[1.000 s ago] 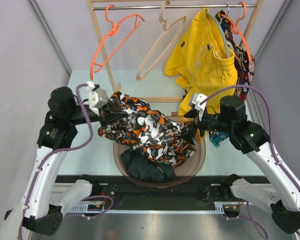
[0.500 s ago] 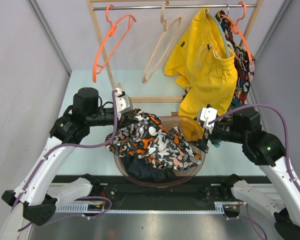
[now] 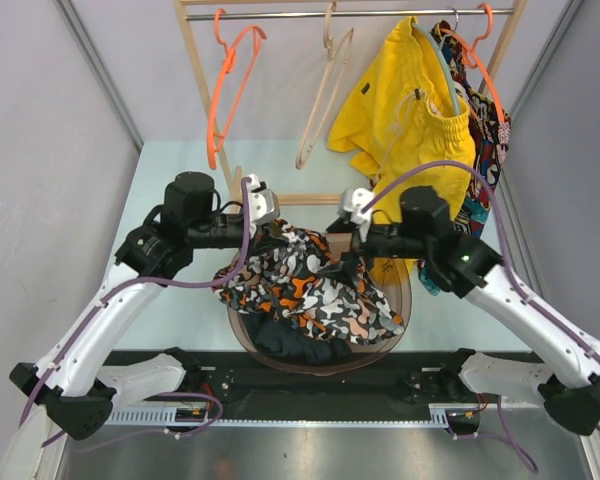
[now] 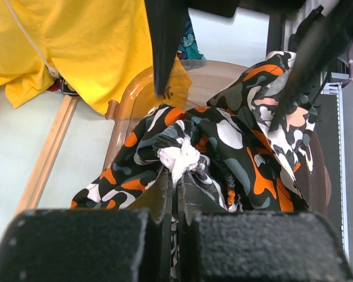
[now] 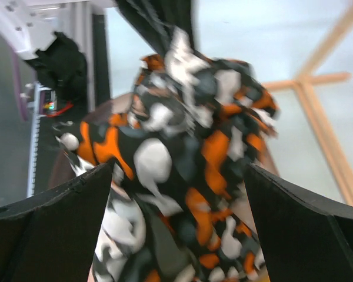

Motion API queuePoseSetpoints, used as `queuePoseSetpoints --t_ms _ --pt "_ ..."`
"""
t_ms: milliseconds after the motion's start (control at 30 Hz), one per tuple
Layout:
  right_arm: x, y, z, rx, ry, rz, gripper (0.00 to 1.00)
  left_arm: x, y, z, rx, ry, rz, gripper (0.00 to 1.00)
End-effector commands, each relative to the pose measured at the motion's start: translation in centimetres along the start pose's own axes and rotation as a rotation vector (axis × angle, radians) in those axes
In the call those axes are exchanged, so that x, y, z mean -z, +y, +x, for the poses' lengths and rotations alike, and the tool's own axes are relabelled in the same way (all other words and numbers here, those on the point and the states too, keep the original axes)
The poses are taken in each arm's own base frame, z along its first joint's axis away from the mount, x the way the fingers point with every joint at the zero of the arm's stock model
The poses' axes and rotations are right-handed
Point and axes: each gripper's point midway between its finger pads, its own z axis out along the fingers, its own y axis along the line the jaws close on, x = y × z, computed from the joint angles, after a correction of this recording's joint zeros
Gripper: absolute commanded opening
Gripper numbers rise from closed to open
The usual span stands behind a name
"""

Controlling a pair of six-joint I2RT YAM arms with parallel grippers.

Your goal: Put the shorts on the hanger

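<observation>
Left gripper (image 4: pixel 176 187) is pinched tight on a bunched fold of the shorts (image 3: pixel 315 288), gripping them at their 10 o'clock edge, with the rest of the cloth spilling down over the brown tub (image 3: pixel 404 312) at the middle of the table. Right gripper (image 5: pixel 177 197) hangs at the shorts' 1 o'clock with its jaws spread wide, cloth in the gap between them but nothing clamped. The hanger (image 3: pixel 230 92) dangles bare on the rail, up at 11 o'clock from the tub, well apart from the shorts.
</observation>
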Motion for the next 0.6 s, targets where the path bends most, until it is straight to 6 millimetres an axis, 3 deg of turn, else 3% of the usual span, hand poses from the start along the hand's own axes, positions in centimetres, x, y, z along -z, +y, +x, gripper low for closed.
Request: queuePoseSetpoints --t_ms 0,67,167,200,233,267,333,467,567 --pt "-2.5 0.8 -3.3 0.043 -0.105 -0.024 0.98 0.0 -0.8 -1.0 -0.016 -0.037 0.038 0.0" --pt "-3.6 0.2 -2.3 0.054 -0.076 -0.011 0.92 0.2 -2.2 -0.6 -0.034 -0.037 0.095 0.0" --pt "-4.0 -0.7 -1.7 0.099 -0.052 0.022 0.46 0.9 -2.5 0.2 -0.051 -0.012 0.081 0.02" --pt "-3.9 -0.6 -1.5 0.115 -0.043 0.012 0.17 1.1 -2.4 0.6 -0.055 0.007 0.063 0.03" --pt "-3.7 -0.5 -1.4 0.129 -0.039 0.011 0.05 1.5 -2.2 1.0 -0.083 0.024 0.041 0.03" --pt "-3.1 -0.5 -1.8 0.173 -0.045 0.016 0.0 1.8 -1.6 2.1 -0.08 0.068 0.001 0.03" --pt "-2.3 -0.3 -1.4 0.213 -0.021 0.019 0.0 2.6 -0.6 3.0 -0.103 0.093 -0.046 0.04" --pt "-0.6 -0.3 -1.5 0.309 -0.003 0.046 0.0 3.8 1.2 4.2 -0.125 0.107 -0.131 0.14" --pt "0.4 -0.2 -1.9 0.355 -0.007 0.063 0.0 3.6 2.3 4.6 -0.153 0.106 -0.175 0.12"
